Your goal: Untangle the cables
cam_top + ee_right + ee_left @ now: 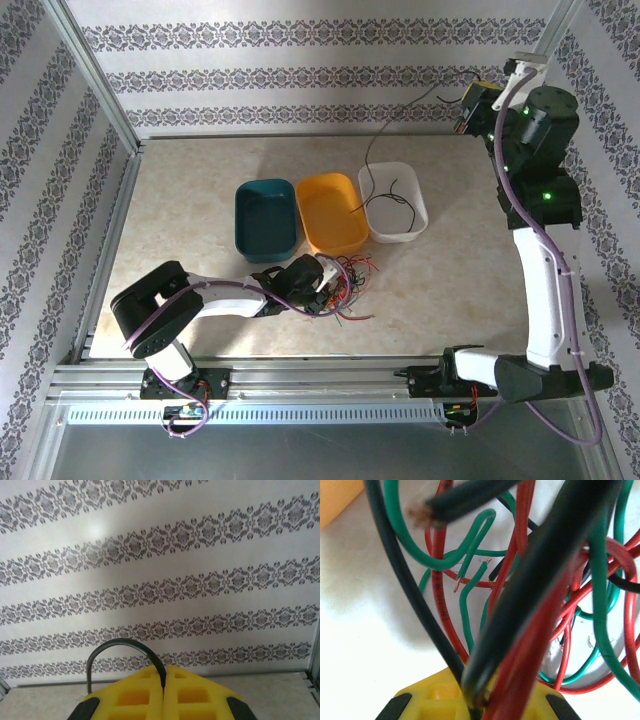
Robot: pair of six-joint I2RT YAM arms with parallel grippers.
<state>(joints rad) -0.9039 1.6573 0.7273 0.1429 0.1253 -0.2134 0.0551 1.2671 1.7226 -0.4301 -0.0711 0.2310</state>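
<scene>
So, L tool (330,285) is clamped on red + black strands of the cables (358,275), heaped on the counter (200,200) by the orange bin (305,215). R tool (164,672), up high far R, pinches one black wire (122,641). We'd let R's wire down into the white bin, L holding on.

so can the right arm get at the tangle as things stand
Probably not: the right pincer is shut on a black cable, high at the far right corner, and the left pincer is clamped in the tangle.
</scene>
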